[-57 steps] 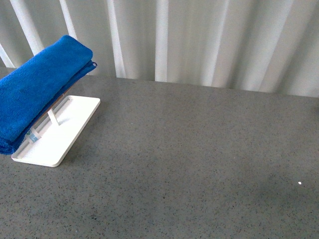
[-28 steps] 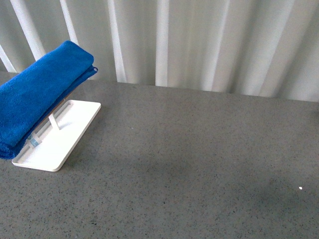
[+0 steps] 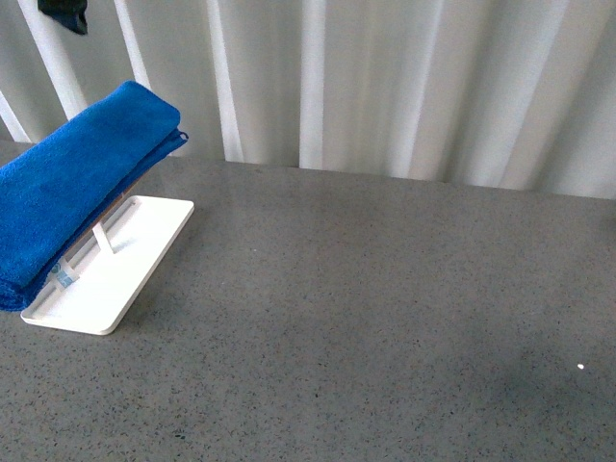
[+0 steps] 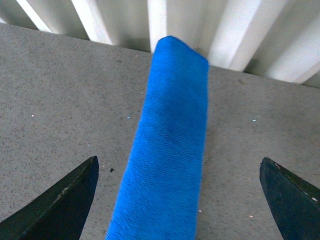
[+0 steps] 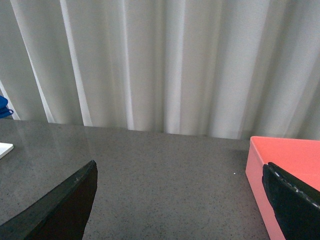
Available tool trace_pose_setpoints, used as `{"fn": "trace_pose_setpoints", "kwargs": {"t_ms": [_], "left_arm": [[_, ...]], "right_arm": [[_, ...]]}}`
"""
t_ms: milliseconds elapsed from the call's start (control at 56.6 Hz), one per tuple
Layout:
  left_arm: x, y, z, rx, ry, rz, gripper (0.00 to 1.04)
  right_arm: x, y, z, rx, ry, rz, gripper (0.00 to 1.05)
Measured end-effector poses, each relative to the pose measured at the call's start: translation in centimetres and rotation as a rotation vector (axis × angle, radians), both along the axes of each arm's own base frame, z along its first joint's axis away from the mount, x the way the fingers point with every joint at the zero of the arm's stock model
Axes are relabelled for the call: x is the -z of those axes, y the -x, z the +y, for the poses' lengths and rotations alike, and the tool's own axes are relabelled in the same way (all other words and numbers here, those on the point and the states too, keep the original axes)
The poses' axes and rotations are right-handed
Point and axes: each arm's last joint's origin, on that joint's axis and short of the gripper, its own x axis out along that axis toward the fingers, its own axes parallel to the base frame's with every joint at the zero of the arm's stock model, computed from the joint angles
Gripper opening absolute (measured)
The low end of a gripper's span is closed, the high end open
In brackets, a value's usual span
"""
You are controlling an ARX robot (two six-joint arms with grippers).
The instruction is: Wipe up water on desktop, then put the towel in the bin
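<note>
The bright-blue folded towel (image 3: 67,207) lies slanted on a thin stand over a white tray (image 3: 125,269) at the far left of the speckled dark-grey desktop (image 3: 366,308). In the left wrist view the towel (image 4: 167,150) runs lengthwise between the wide-apart fingers of my open left gripper (image 4: 178,161), which hangs above it without touching. A dark part of that arm (image 3: 63,14) shows at the front view's top left corner. My right gripper (image 5: 179,166) is open over bare desktop, beside a red bin (image 5: 285,165). No water stands out clearly.
White pleated curtains (image 3: 385,77) close off the back edge of the desktop. A tiny white speck (image 3: 579,366) lies near the right side. The white tray's corner (image 5: 4,149) shows far off in the right wrist view.
A dark part of the left arm has come into the front view's top left corner, above the towel. The towel and tray have stayed put.
</note>
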Motion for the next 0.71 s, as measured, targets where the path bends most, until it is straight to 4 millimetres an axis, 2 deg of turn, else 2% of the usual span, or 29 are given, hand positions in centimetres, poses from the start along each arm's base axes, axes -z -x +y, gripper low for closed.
{"fn": "trace_pose_setpoints", "kwargs": {"t_ms": [88,194,530,707], "left_arm": [[1.9,-1.2,0.7,0.015,-0.009,0.07,0.98],[3.3,-1.7,0.9,0.017,-0.022,0.11,0.98],[6.1,-3.2,0.5,0.002,-0.039,0.115,0.98],[7.1,-3.8,-0.5,0.016,-0.047,0.09,0.98]], "right_arm": [[0.0,0.0,0.0,0.0,0.0,0.0,0.98],[0.0,0.0,0.0,0.0,0.0,0.0,0.98],[0.0,0.0,0.0,0.0,0.0,0.0,0.98],[0.0,0.0,0.0,0.0,0.0,0.0,0.98]]}}
